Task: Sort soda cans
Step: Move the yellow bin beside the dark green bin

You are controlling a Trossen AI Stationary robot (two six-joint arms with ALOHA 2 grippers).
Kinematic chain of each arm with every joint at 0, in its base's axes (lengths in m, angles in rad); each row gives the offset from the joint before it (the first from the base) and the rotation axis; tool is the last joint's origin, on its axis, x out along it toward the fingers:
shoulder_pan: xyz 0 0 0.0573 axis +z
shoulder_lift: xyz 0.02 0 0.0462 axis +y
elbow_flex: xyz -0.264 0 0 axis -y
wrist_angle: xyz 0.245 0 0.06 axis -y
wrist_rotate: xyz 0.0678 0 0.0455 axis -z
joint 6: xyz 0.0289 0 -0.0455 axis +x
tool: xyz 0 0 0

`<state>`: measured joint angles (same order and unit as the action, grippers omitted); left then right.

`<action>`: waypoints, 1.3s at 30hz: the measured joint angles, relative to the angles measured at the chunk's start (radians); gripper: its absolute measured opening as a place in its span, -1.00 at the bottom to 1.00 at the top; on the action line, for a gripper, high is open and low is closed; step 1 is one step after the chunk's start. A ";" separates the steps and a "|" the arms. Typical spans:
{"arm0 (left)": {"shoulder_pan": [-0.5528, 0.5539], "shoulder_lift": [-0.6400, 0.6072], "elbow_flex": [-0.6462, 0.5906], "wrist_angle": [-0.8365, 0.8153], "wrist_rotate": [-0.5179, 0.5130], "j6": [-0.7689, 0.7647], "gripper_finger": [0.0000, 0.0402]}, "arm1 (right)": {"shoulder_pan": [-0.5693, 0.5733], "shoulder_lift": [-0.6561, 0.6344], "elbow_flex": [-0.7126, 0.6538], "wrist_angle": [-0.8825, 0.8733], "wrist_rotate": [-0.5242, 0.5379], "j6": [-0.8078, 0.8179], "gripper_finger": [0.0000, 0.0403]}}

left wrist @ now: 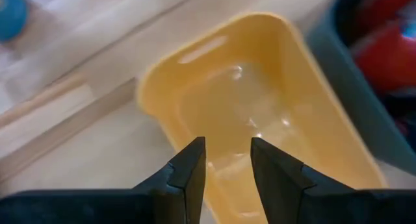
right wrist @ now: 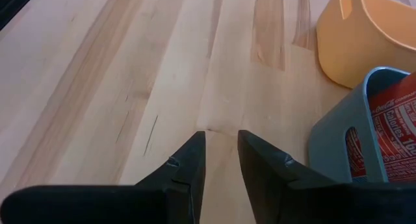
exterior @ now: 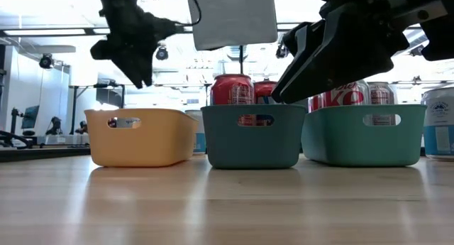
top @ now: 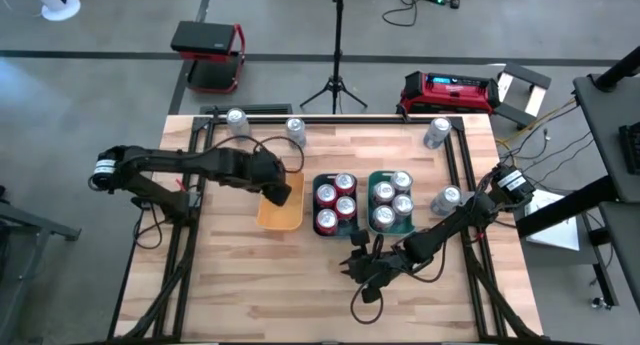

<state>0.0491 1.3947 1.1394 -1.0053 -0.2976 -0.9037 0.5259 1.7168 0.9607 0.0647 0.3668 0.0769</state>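
Three trays stand side by side near the middle of the bench (top: 250, 305), and you can see them best from the high view. Going from the left edge toward the right edge, you have the yellow tray (top: 280, 213), the blue-grey tray (top: 336, 204) and the green tray (top: 391, 203).

Inside the yellow tray you see no cans. The blue-grey tray holds four red cans (top: 335, 202), all standing upright with the long axis vertical and the silver tops facing up. The green tray holds four silver cans (top: 392, 201), also upright, tops up.

Four more loose cans stand on the bench, each upright as well. You find one can (top: 237, 120) near the far left corner, a second can (top: 296, 131) a little to its right along the far edge, a third can (top: 437, 132) near the far right corner, and a fourth can (top: 447, 200) near the right edge, just beside the green tray.

Your left gripper (left wrist: 227, 169) hangs over the yellow tray, fingers spread a little with nothing between them. Your right gripper (right wrist: 221, 159) is low over the bare wood in front of the blue-grey tray, toward the near edge; its fingers are also slightly apart and hold nothing.
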 joint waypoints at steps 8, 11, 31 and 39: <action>-0.135 0.072 -0.018 0.038 0.053 -0.033 -0.47 | 0.000 0.000 -0.002 -0.003 0.000 0.001 -0.50; -0.173 0.111 -0.023 0.037 0.095 -0.046 -0.47 | 0.000 0.000 -0.002 -0.003 0.000 0.001 -0.49; -0.250 0.216 -0.023 0.121 0.159 -0.084 -0.47 | 0.000 0.000 -0.002 0.000 0.000 0.000 -0.66; -0.258 0.207 -0.023 0.122 0.161 -0.114 -0.47 | 0.000 0.000 -0.002 0.000 0.000 0.001 -0.62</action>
<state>-0.2085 1.6020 1.1164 -0.8838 -0.1361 -1.0172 0.5255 1.7164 0.9588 0.0647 0.3668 0.0776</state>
